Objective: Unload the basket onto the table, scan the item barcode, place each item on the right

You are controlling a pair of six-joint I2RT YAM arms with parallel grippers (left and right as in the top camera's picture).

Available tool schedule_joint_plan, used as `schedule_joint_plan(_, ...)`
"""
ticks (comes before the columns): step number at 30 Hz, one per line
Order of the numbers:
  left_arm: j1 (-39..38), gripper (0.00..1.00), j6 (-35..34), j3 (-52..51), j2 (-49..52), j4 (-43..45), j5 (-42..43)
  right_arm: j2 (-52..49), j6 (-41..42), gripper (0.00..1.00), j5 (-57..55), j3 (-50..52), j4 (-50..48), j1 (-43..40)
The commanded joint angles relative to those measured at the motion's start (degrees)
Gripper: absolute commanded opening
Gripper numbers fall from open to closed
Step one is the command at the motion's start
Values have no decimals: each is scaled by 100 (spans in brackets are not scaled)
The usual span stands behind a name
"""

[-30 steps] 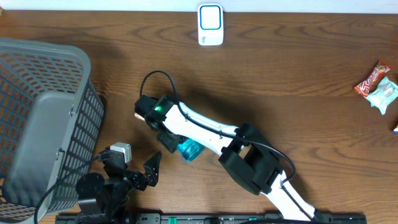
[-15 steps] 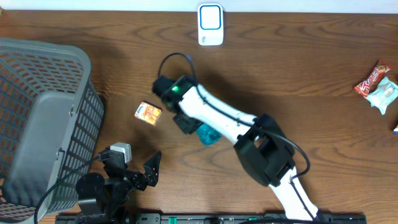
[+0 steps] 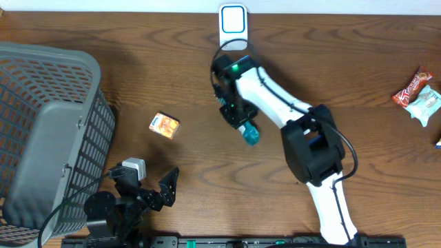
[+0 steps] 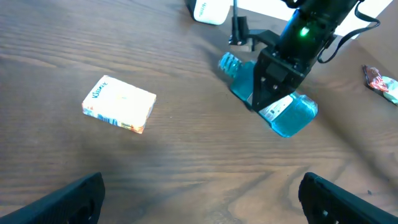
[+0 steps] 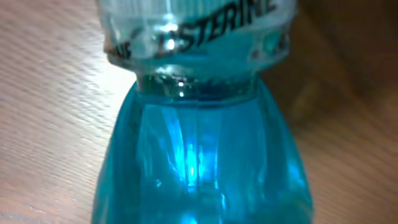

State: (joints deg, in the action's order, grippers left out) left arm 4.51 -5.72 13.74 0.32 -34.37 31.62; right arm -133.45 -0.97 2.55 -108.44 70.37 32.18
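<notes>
The item is a clear bottle of blue mouthwash. It hangs tilted over the wood, below the white, blue-rimmed scanner at the table's far edge. My right gripper is shut on its middle. In the left wrist view the black right gripper clamps the bottle, cap pointing toward the scanner. The bottle fills the right wrist view and hides the fingers. Near the front edge, far from the bottle, my left gripper stands open and holds nothing, its fingertips wide apart.
A small orange and white box lies left of the bottle, also in the left wrist view. A grey mesh basket fills the left side. Wrapped snacks lie at the far right edge.
My right arm has swung up and to the right with the bottle, from the front centre toward the scanner, uncovering the orange box. The left arm has not moved.
</notes>
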Motion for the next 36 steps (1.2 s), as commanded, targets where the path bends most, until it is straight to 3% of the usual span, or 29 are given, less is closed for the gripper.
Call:
schedule_joint_plan(1, 31, 99, 76, 35, -9, 7, 52, -155, -210, 27, 214, 50, 17, -275)
schedule_joint_plan(5, 31, 99, 76, 35, -9, 7, 52, -101, -208, 32, 216, 37, 35, -374)
schedule_joint_plan(9, 31, 99, 76, 35, -11, 7, 52, -63, -98, 31, 48, -101, 4, -323)
schedule_joint_plan(12, 31, 99, 76, 35, -9, 7, 52, -63, -105, 41, -114, -151, -26, -269)
schedule_joint_plan(23, 31, 99, 74, 35, -9, 7, 52, 125, -79, 56, -48, -216, 26, -251)
schedule_joint_plan(36, 31, 99, 76, 35, -9, 7, 52, 181, 162, 55, -42, -219, 354, -251)
